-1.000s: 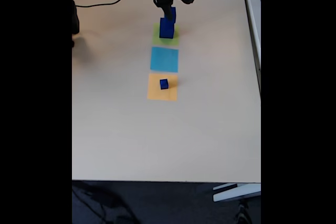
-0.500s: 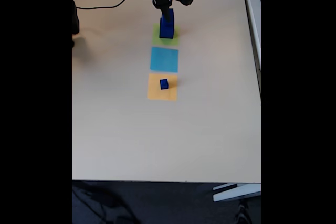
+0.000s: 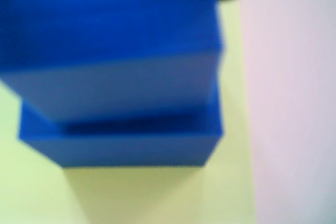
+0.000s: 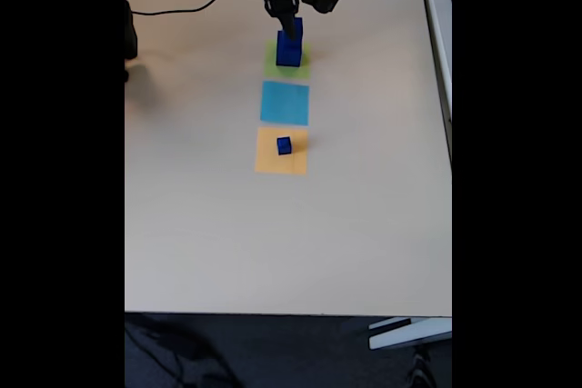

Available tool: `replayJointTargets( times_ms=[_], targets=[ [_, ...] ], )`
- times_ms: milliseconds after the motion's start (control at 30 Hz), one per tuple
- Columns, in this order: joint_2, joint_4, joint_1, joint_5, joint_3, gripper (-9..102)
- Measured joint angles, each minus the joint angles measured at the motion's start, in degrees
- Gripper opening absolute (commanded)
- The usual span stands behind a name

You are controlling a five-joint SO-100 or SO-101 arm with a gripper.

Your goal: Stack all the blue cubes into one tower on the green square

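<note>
In the wrist view, blurred and very close, one blue cube (image 3: 113, 40) is held just above a wider blue cube (image 3: 126, 142) on the green square (image 3: 157, 192), with pale tabletop (image 3: 294, 103) to the right. In the fixed view, the gripper (image 4: 289, 23) is above the wider cube on the green square (image 4: 273, 65) near the tabletop's far edge; its jaws grip the upper cube. A small blue cube (image 4: 284, 144) rests on the orange square (image 4: 268, 163), with the light-blue square (image 4: 285, 103) between the two.

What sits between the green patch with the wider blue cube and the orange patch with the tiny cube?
In the fixed view, a flat light-blue square lies between the lime-green square and the orange square; nothing stands on it.
</note>
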Motion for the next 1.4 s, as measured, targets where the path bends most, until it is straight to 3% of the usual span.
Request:
replayJointTargets(
  times_ms=[1400],
  targets=[
    [0.00,-2.29,0.35,0.35,1.85,4]
  ],
)
